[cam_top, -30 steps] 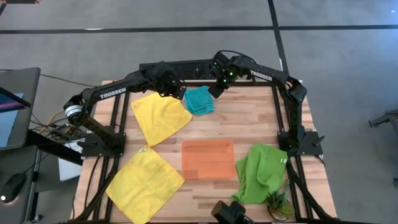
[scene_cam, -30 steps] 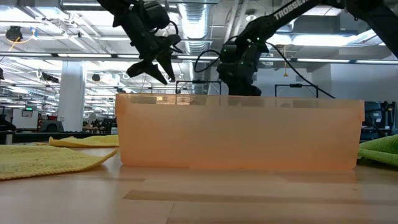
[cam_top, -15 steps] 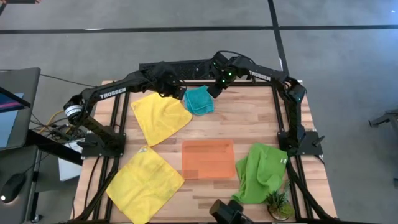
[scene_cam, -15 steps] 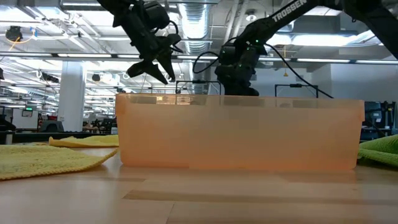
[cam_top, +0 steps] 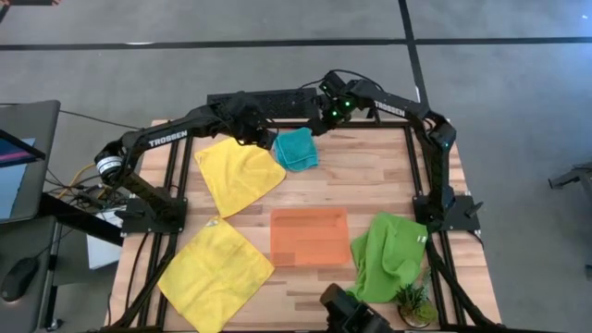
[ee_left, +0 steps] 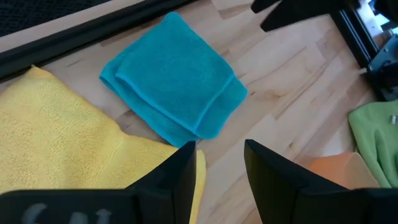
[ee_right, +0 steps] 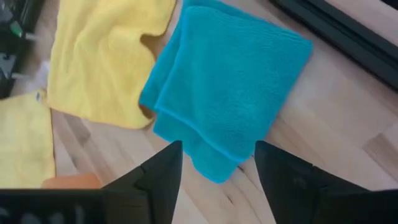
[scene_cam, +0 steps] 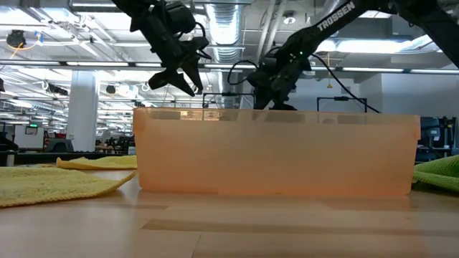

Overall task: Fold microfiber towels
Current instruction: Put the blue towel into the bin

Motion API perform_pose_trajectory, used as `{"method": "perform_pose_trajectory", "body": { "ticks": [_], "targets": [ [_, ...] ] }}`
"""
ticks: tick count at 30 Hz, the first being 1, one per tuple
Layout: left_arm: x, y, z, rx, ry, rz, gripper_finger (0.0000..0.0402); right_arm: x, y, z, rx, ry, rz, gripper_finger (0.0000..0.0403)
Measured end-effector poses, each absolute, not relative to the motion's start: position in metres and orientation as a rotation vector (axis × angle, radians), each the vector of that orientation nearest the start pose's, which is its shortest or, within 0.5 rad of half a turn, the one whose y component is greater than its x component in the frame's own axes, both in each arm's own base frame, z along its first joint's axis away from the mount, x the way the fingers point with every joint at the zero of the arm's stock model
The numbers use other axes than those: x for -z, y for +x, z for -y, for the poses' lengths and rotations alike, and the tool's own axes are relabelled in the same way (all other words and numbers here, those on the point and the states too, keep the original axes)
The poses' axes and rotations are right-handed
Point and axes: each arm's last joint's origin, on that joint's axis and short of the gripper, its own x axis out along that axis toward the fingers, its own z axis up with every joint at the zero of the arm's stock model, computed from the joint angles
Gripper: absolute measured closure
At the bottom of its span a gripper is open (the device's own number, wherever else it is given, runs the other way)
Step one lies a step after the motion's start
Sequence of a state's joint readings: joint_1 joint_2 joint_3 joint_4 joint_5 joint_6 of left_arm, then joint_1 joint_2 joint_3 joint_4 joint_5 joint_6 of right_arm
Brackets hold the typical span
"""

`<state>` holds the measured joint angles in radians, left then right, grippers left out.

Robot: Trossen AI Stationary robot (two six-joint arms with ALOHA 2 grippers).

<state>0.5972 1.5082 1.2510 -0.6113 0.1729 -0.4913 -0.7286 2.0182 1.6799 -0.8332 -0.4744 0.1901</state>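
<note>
**Teal towel folded at the far edge**

Folded into a compact layered square – teal towel (cam_top: 296,149) at the far middle of the tabletop (cam_top: 370,176), just beside a flat yellow towel (cam_top: 238,172). Second yellow towel (cam_top: 215,273) near-left, lime green towel (cam_top: 387,255) crumpled near-right, orange tray (cam_top: 309,236) between. Raised over the teal cloth from either side: left hand (ee_left: 219,163) and right hand (ee_right: 216,163), both released, fingers apart, grasping nothing.

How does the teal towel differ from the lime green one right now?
The teal towel is folded into a compact, layered square; the lime green towel lies rumpled and unfolded. The teal sits at the table's far edge between both grippers; the green lies beside the orange tray. Both are fuzzy cloths, neither gripped.
</note>
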Motion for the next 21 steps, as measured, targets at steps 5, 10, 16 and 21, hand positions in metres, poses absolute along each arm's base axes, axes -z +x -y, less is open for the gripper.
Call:
{"method": "perform_pose_trajectory", "body": {
  "ticks": [5,10,16,21],
  "targets": [
    [-0.289,0.266,-0.175,-0.596,-0.784,-0.706,0.0274,-0.221,0.319,0.272,0.32,0.881,-0.959,0.0178],
    [-0.289,0.266,-0.175,-0.597,-0.784,-0.706,0.0274,-0.21,0.321,0.27,0.289,0.879,-0.933,0.0178],
    [-0.289,0.266,-0.175,-0.596,-0.784,-0.706,0.0274,-0.207,0.321,0.27,0.293,0.873,-0.922,0.0178],
    [-0.289,0.266,-0.175,-0.596,-0.784,-0.706,0.0274,-0.204,0.324,0.272,0.296,0.861,-0.915,0.0178]
  ]
}}
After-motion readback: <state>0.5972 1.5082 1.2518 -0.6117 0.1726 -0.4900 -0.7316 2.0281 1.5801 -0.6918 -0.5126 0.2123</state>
